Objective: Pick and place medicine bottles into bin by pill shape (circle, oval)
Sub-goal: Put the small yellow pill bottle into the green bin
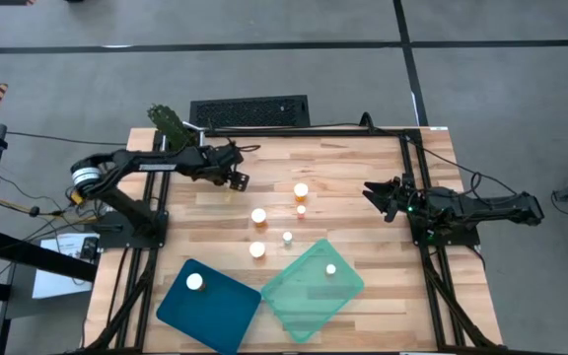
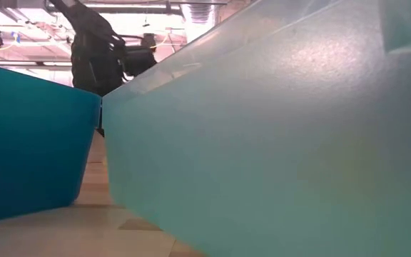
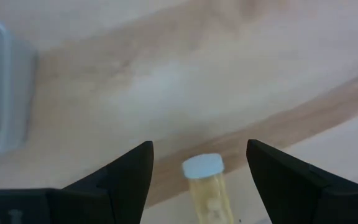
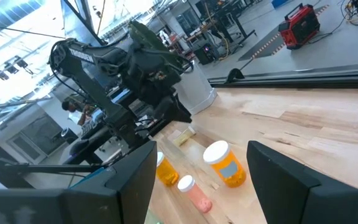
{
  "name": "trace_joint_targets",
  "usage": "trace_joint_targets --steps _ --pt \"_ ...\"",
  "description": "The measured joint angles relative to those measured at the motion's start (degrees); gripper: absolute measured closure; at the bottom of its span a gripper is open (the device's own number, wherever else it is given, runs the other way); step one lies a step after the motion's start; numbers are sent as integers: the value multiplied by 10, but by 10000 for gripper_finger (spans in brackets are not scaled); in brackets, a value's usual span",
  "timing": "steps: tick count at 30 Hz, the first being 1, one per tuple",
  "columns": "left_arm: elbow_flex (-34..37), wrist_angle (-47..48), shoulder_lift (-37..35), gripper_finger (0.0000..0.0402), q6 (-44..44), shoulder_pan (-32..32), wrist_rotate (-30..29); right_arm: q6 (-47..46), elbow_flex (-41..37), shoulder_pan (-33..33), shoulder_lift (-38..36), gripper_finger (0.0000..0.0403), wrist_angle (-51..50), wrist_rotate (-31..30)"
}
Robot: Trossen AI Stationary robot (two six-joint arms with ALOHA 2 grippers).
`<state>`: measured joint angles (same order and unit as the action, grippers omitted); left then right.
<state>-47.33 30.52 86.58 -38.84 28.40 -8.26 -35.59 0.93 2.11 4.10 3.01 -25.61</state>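
Observation:
Several small medicine bottles with white caps stand in a loose group mid-table (image 1: 258,215), one more (image 1: 301,189) farther back. One stands in the blue tray (image 1: 195,281) and one in the green tray (image 1: 330,268). A pale yellow bottle (image 3: 205,180) lies on the wood at the table's far left. My left gripper (image 3: 201,149) hangs open above it, pointing steeply down, one finger on either side of the cap, not touching. My right gripper (image 1: 383,192) waits level and open at the table's right edge.
The blue tray (image 1: 215,318) and the green tray (image 1: 299,306) sit side by side at the near edge; their walls (image 2: 277,128) fill the low view. A potted plant (image 1: 171,123) and a dark perforated panel sit just beyond the far edge, behind my left arm.

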Motion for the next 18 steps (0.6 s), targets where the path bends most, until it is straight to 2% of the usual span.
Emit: trace_joint_targets --steps 4,7,18 --pt "-30 24 59 150 22 -3 22 0 0 0 0 143 0 0" --pt "-58 53 82 150 27 -3 17 0 0 0 0 143 0 0" --pt "-84 85 84 150 18 -6 18 0 0 0 0 143 0 0"
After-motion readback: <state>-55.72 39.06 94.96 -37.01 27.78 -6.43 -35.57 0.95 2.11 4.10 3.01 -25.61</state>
